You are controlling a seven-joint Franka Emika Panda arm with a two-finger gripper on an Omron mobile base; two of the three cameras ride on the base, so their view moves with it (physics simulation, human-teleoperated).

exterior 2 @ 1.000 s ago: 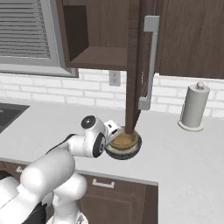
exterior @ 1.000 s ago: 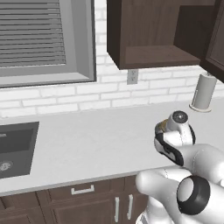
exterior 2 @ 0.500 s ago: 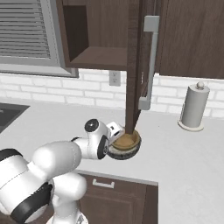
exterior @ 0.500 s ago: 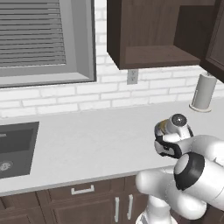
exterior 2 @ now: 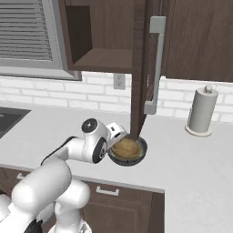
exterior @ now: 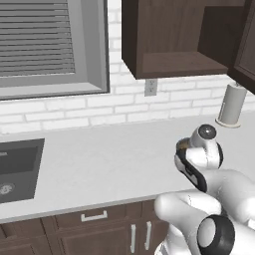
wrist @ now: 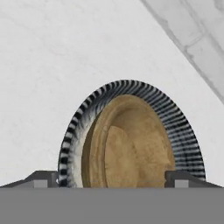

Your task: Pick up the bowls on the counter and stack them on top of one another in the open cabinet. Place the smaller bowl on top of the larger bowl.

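Counter; stacked bowls between jaws

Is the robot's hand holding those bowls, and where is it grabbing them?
It cannot be told. The gripper is right at the wooden bowl, which sits inside the dark grey bowl, one fingertip on each side, but no contact shows.

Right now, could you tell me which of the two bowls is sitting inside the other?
The tan wooden bowl; it nests within the dark grey bowl, whose rim rings it.

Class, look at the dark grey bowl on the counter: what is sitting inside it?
The tan wooden bowl sits nested inside the dark grey bowl. It covers the grey bowl's inner floor, so that part cannot be seen.
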